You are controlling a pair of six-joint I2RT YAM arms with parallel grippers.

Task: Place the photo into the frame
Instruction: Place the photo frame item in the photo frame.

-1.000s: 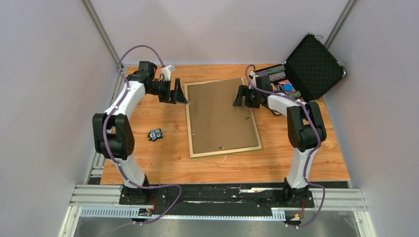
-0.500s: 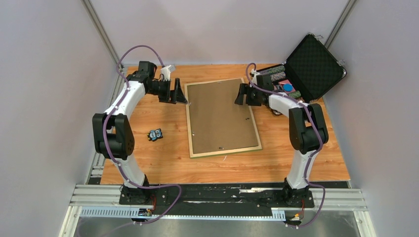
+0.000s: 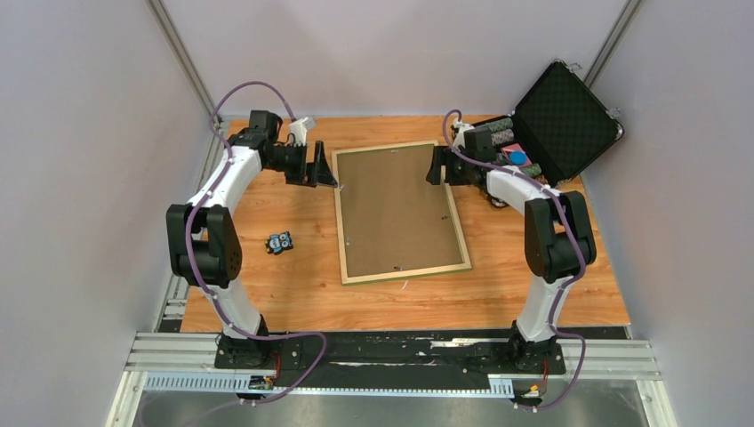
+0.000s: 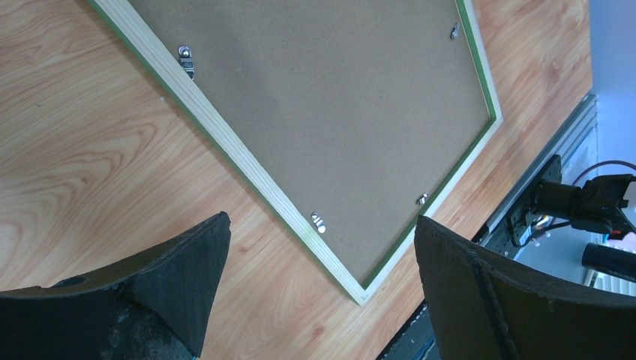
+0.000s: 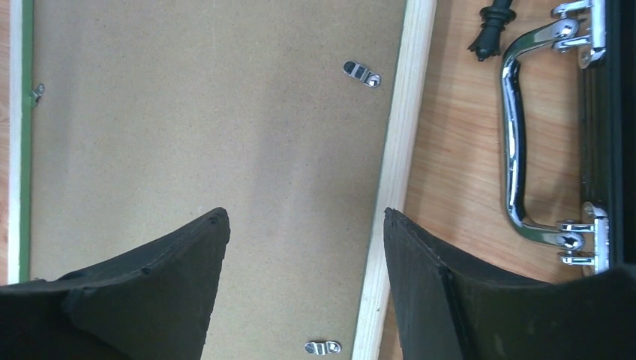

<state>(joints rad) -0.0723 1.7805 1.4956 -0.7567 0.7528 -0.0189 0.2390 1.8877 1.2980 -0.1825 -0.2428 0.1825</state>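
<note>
The frame (image 3: 341,222) lies face down on the wooden table, pale wood rails up with a green edge showing. A plain brown backing board (image 3: 396,209) fills it, held by small metal clips (image 5: 361,73). The photo is hidden. My left gripper (image 3: 318,169) is open and empty, just left of the frame's far left corner. In the left wrist view the frame rail (image 4: 255,169) and board (image 4: 330,97) lie below the left gripper (image 4: 322,219). My right gripper (image 3: 436,167) is open and empty over the frame's right rail (image 5: 397,150) and the board (image 5: 210,112), near the far right corner.
An open black case (image 3: 556,124) with several items inside stands at the back right, close to the right arm. Its chrome handle (image 5: 514,150) lies beside the frame's right rail. A small blue and black toy (image 3: 279,242) sits left of the frame.
My right gripper has moved a little toward the far end of the frame's right rail. The left arm and the frame have not moved.
</note>
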